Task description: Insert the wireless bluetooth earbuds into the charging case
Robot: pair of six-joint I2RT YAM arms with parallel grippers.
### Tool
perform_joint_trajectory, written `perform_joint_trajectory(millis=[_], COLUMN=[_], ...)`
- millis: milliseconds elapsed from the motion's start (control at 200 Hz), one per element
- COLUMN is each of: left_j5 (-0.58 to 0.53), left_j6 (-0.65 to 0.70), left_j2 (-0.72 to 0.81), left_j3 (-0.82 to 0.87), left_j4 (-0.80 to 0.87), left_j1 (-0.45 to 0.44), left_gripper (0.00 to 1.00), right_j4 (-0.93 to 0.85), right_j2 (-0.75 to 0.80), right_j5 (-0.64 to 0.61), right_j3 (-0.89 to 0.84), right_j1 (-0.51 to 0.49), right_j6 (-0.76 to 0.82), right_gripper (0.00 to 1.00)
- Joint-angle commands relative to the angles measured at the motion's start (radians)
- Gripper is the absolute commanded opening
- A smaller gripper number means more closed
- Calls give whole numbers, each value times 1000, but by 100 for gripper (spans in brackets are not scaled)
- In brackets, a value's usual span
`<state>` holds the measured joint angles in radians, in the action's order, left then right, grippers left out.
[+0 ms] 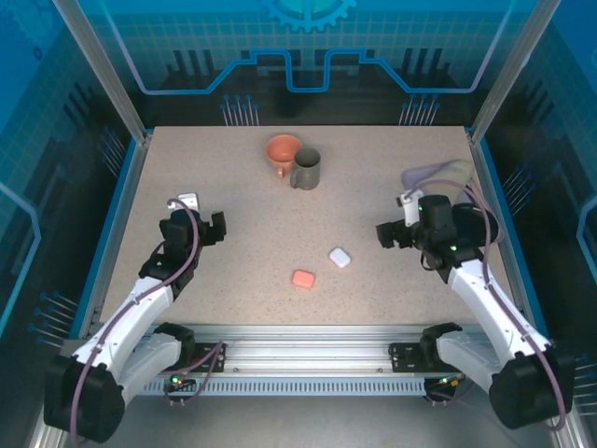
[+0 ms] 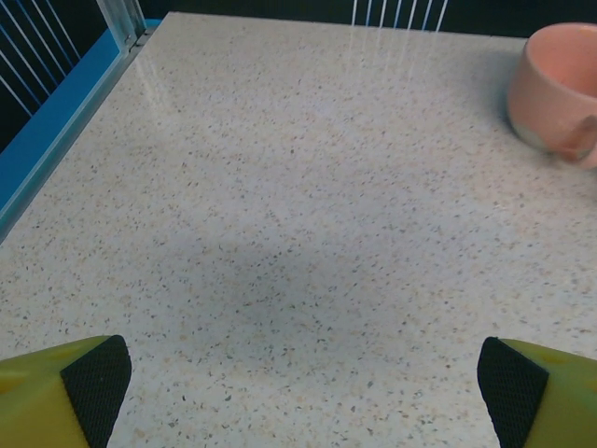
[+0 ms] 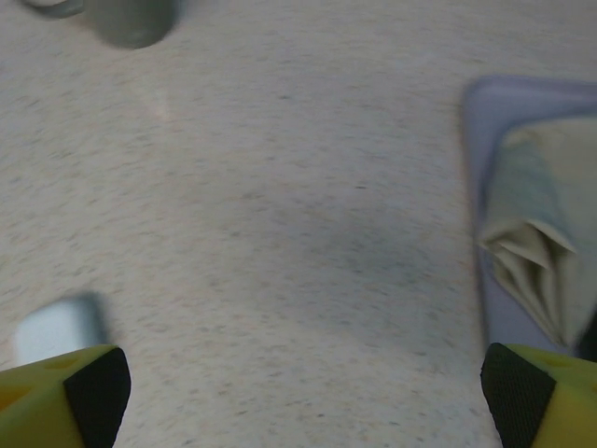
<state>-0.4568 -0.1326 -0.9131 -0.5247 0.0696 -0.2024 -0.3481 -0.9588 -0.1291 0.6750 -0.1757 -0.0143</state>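
Observation:
Two small rounded charging cases lie shut near the table's middle: a white one [image 1: 340,257] and a salmon-pink one [image 1: 303,278]. The earbuds are out of view. My left gripper [image 1: 213,227] hovers over bare table to the left of the cases. In the left wrist view it [image 2: 303,392] is open, with nothing between its fingers. My right gripper [image 1: 390,233] stands right of the white case. In the right wrist view it [image 3: 303,392] is open and empty, and the blurred white case [image 3: 61,327] lies just beyond its left finger [image 3: 93,387].
An orange cup [image 1: 283,152] and a grey mug [image 1: 306,169] stand together at the back centre. The cup [image 2: 560,93] is also in the left wrist view. A purple tray holding a folded cloth [image 1: 438,173] lies at the back right, just beyond the right gripper.

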Motion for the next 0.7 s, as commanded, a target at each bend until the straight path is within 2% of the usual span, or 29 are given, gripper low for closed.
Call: perform_joint_trajectory(millis=[0, 75, 230, 310, 360, 555, 695], left_j5=[-15, 6, 43, 81, 107, 258, 374], left_j6=[23, 44, 101, 137, 155, 192, 191], left_j2=[-44, -92, -171, -211, -234, -311, -379], left_j3=[30, 45, 101, 131, 150, 193, 191], left_j4=[-128, -177, -337, -423, -476, -666, -783], left_j1=[14, 21, 29, 35, 39, 64, 105], left_gripper=[99, 99, 99, 99, 99, 99, 99], right_j4=[208, 322, 490, 609, 743, 939, 1047], right_j2=[66, 95, 52, -13, -64, -222, -326], right_j5=[-37, 38, 60, 50, 40, -4, -28], right_j3=[-130, -221, -318, -356, -389, -367, -332], right_j1=[104, 172, 226, 226, 226, 204, 140], right_j6=[-70, -77, -130, -148, -164, -158, -63], right_gripper=[100, 100, 100, 100, 100, 100, 100])
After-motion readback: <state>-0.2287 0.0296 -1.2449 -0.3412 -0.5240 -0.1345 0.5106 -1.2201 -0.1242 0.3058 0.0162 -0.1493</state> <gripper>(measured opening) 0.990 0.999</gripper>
